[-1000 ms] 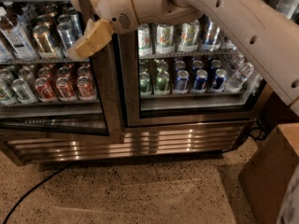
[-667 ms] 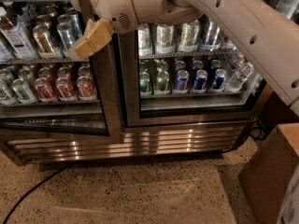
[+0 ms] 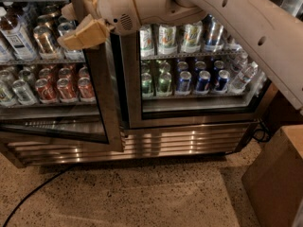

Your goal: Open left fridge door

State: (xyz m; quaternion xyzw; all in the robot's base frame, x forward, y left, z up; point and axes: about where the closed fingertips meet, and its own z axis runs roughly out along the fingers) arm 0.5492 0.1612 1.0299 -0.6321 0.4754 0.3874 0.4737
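Observation:
The left fridge door (image 3: 108, 103) is a glass pane in a steel frame, with red and silver cans (image 3: 57, 86) behind it. It stands ajar, its bottom edge slanting away from the fridge (image 3: 184, 143). My gripper (image 3: 79, 26), tan at the tip, is at the door's upper right edge, in front of the top shelf of cans. The white arm (image 3: 222, 13) reaches in from the upper right, across the top of the right door.
The twin right door (image 3: 199, 119) is closed over green and blue cans. A black cable (image 3: 33, 193) runs across the speckled floor at the lower left. A brown cardboard box (image 3: 277, 178) stands on the floor at the right.
My gripper has shifted a little to the left and closed in on the door's edge. The left door's stile has edged slightly leftward with it.

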